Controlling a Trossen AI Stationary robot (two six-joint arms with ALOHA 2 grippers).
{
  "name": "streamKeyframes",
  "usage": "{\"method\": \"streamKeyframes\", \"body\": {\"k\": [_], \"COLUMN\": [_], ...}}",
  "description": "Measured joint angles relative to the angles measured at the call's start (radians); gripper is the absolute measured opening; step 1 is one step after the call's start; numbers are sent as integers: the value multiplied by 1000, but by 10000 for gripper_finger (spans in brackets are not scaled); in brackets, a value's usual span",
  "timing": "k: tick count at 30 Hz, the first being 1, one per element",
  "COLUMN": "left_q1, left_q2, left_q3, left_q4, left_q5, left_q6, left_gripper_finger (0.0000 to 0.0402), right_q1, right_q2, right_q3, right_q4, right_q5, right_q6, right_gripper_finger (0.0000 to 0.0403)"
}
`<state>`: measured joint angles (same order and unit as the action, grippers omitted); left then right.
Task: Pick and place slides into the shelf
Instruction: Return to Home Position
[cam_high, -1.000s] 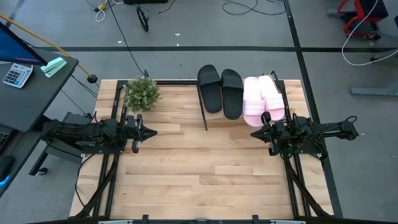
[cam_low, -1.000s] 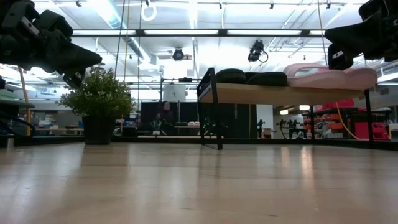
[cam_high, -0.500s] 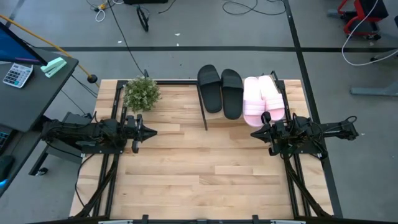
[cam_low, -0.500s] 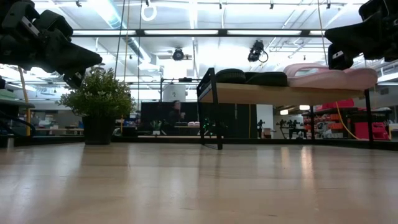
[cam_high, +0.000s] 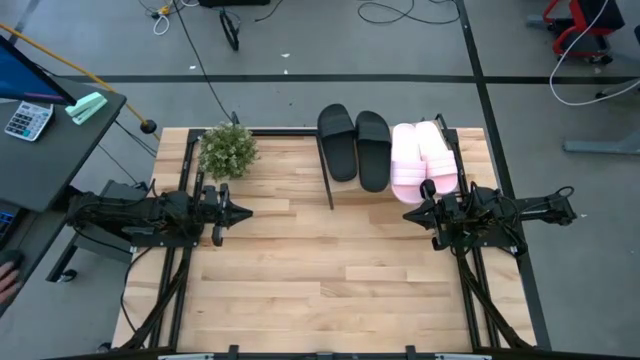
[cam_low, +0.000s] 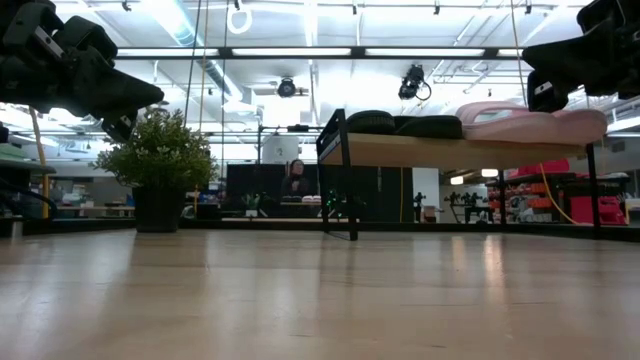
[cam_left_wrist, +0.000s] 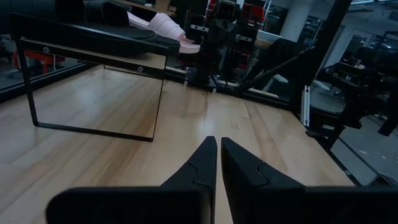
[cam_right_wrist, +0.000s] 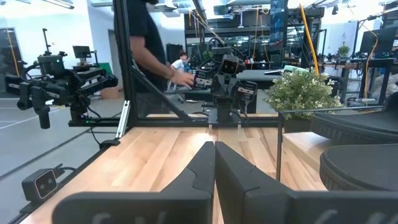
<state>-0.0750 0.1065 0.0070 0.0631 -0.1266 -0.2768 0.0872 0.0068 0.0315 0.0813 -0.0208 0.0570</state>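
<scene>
Evidently the job looks finished: the black slides (cam_high: 337, 143) and pink slides (cam_high: 422, 160) lie side by side on the shelf (cam_low: 440, 150) at the far edge of the desk (cam_high: 300, 290). The pink pair seems to overlap, though the high view leaves that unclear. The left gripper (cam_high: 245, 211) and right gripper (cam_high: 408, 215) hover at either side, fingers together, holding nothing. Such slides look light, soft and bendy, and the ribbed strap would offer the surest hold.
</scene>
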Motion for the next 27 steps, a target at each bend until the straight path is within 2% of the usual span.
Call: {"method": "streamKeyframes", "body": {"k": [10, 27], "left_q1": [0, 0], "left_q2": [0, 0], "left_q3": [0, 0], "left_q4": [0, 0], "left_q5": [0, 0], "left_q6": [0, 0], "left_gripper_finger": [40, 28], "right_q1": [0, 0], "right_q2": [0, 0], "right_q3": [0, 0], "right_q4": [0, 0], "right_q5": [0, 0], "right_q6": [0, 0], "right_gripper_finger": [16, 16]}}
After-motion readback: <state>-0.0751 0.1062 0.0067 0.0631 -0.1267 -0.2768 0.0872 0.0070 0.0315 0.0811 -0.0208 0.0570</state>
